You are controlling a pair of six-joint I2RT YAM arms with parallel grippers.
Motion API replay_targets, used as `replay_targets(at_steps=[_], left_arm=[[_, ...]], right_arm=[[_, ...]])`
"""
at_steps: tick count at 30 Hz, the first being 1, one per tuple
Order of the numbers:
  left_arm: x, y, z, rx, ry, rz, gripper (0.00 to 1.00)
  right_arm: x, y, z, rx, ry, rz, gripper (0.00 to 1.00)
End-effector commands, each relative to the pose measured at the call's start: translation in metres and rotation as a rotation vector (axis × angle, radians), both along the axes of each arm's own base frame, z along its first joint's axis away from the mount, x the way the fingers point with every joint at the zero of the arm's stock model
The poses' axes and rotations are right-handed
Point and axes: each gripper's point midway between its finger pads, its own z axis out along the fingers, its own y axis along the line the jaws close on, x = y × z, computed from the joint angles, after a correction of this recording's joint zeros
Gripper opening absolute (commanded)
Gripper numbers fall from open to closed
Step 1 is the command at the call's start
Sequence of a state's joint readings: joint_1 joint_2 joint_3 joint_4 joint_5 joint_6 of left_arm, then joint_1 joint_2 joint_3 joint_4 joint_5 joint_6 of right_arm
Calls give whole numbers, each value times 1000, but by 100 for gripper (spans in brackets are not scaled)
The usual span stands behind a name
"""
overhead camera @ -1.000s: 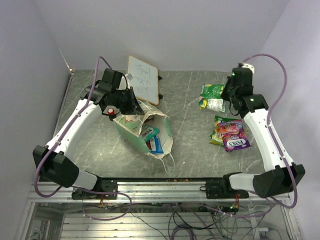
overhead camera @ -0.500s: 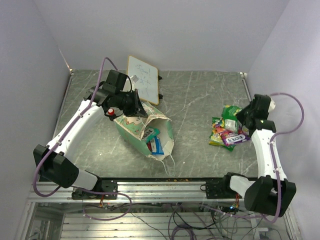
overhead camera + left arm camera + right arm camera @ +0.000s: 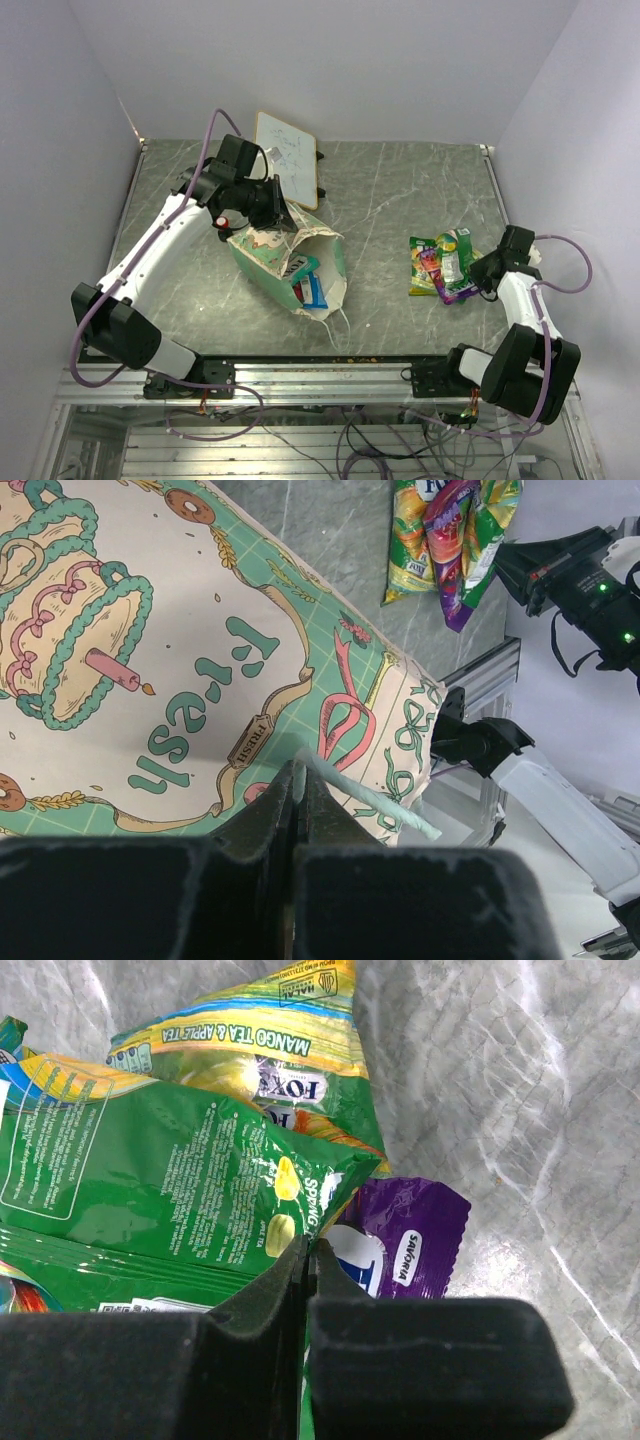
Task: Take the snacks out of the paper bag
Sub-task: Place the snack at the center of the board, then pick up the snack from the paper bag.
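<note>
Two clamped grips, clear only in wrist views — left hand (image 3: 299,772) on paper bag (image 3: 180,670) handle, right hand (image 3: 308,1248) on snacks (image 3: 170,1190)

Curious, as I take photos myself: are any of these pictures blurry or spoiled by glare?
Top view: soft even light, barely any shadow by the paper bag. Left wrist view: bag print crisp, left gripper up close a dark blur. Right wrist view: right gripper, pinching a green packet, blurred too; white glare on the mango-tea packet.
</note>
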State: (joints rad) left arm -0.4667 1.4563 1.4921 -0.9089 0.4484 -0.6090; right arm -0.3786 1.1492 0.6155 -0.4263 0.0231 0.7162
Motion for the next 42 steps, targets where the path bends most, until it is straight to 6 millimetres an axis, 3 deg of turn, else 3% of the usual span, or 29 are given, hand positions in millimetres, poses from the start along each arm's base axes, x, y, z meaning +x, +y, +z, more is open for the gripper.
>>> replay_targets(at_steps=[1,11,17,20,22,23,26,29,32,36,39,42], left_arm=[[8,0,11,12,-52,0,7],[2,11,12,38,-45,22,7],[-14,13,15,0,-37,16,7],[-23,13,17,-23,-30,13,7],[-28,15,17,-30,-26,17,7],[-30,16,17,-31,-20,21,7],[-37,20,12,-16,9,25,7],[-40,25,11,7,18,44,7],[-38,29,12,25,15,76,7],[-35,30,16,24,17,107,7],[-35,31,16,26,24,120,7],[-37,33,15,36,32,120,7]], right_arm=[[-2,-1,3,-29,-5,48,0],[9,-7,70,-157,-26,138,38],[33,12,107,-215,-124,287,51],[65,64,131,-212,-273,574,54],[76,117,147,-220,-384,820,54],[75,155,155,-212,-451,961,55],[56,235,178,-179,-681,1285,55],[10,296,188,-159,-916,1578,57],[-36,338,181,-228,-1069,1791,63],[-83,376,157,-373,-1180,2052,65],[-92,399,138,-541,-1195,2144,66],[-85,415,123,-736,-1202,2177,65]])
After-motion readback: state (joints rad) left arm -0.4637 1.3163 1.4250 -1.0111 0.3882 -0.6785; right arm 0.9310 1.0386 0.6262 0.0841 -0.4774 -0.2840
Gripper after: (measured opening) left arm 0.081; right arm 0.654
